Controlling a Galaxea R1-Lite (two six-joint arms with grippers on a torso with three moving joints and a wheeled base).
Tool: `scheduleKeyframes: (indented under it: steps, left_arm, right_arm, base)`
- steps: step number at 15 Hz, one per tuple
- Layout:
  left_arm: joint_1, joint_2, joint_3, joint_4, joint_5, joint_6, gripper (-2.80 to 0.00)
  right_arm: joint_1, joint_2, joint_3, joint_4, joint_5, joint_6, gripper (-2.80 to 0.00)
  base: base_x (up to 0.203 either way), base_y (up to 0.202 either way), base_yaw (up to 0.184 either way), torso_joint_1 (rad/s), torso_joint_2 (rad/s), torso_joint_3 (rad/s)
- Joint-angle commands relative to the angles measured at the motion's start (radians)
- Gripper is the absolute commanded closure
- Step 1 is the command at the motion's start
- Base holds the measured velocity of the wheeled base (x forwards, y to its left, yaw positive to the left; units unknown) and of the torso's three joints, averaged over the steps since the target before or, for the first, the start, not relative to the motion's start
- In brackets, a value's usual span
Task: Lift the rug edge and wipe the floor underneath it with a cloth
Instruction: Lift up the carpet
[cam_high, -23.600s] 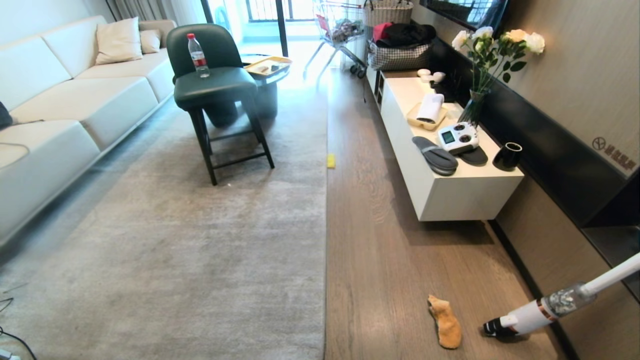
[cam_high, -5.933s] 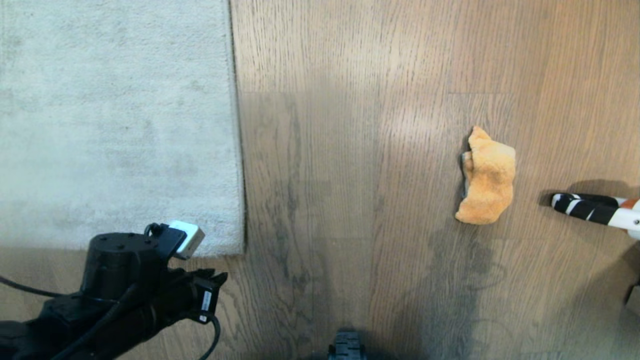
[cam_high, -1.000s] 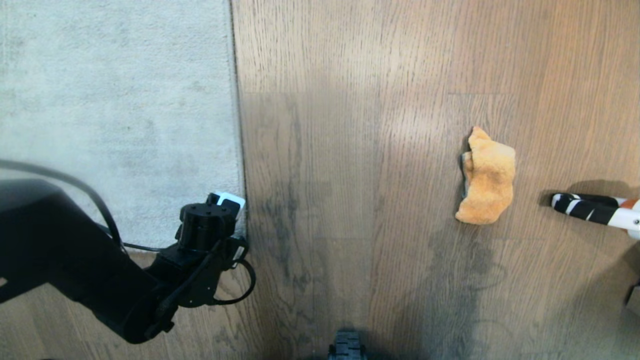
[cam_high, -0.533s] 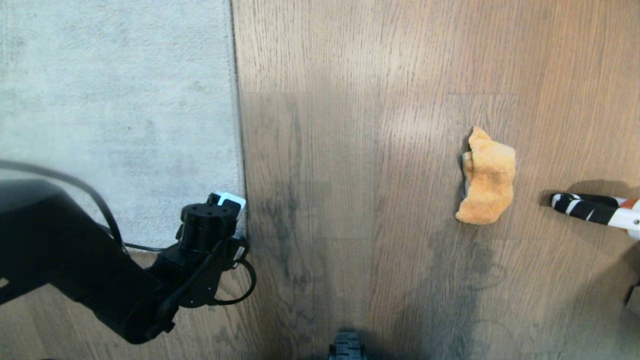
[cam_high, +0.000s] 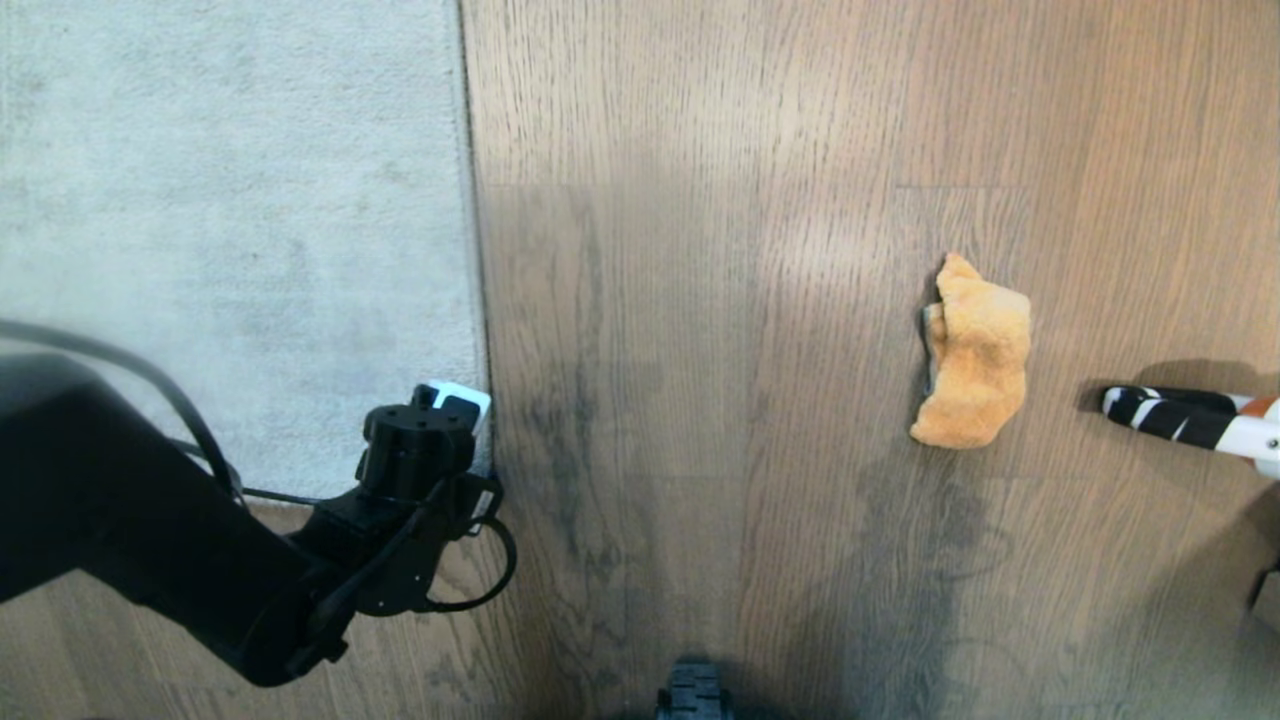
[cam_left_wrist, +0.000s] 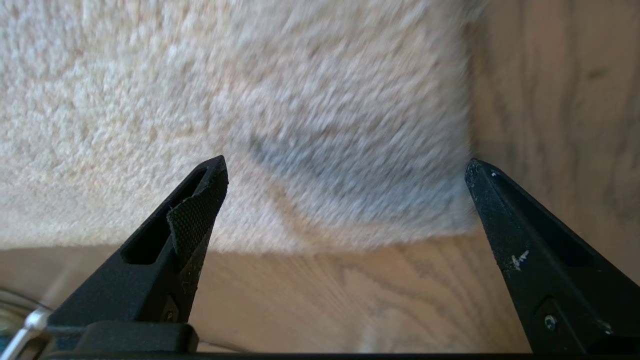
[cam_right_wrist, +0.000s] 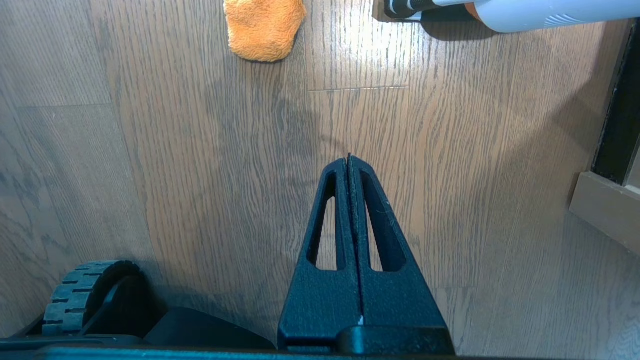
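Note:
The light grey-beige rug (cam_high: 230, 230) lies flat on the brown wood floor (cam_high: 700, 300), filling the left of the head view. My left arm's wrist (cam_high: 420, 450) hangs over the rug's near right corner and hides the fingers there. In the left wrist view my left gripper (cam_left_wrist: 345, 165) is open wide, pointing down, and straddles that corner of the rug (cam_left_wrist: 300, 100) with nothing between the fingers. The orange cloth (cam_high: 975, 355) lies crumpled on the floor far to the right, also seen as the cloth (cam_right_wrist: 264, 27) ahead of my right gripper (cam_right_wrist: 348, 159), which is shut and empty above bare floor.
A vacuum head (cam_high: 1180, 418) with black-and-white stripes rests on the floor just right of the cloth. My base wheel (cam_high: 693, 700) shows at the near edge. A dark skirting and cabinet edge (cam_right_wrist: 615, 125) borders the floor on the right.
Since about six seconds ago my left arm has swung forward and right to the rug's corner. Over the last second it has hardly moved. The cloth lies where it was.

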Motion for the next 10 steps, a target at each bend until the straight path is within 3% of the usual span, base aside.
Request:
scheduleKeyframes:
  steps: [1,10]
  left_arm:
    - [-0.001,-0.008,-0.002,0.006,0.011,-0.003,-2.8]
    - [0.007,0.031,0.019,-0.005,0.014,0.001,-2.8]
  right_arm:
    - [0.0,0.0,0.0,-0.001,0.0,0.001,0.0]
    - [0.0,0.0,0.0,-0.001,0.0,0.001,0.0]
  base:
    - [0.0,0.0,0.0,0.0,0.0,0.0]
    - [0.0,0.0,0.0,0.0,0.0,0.0]
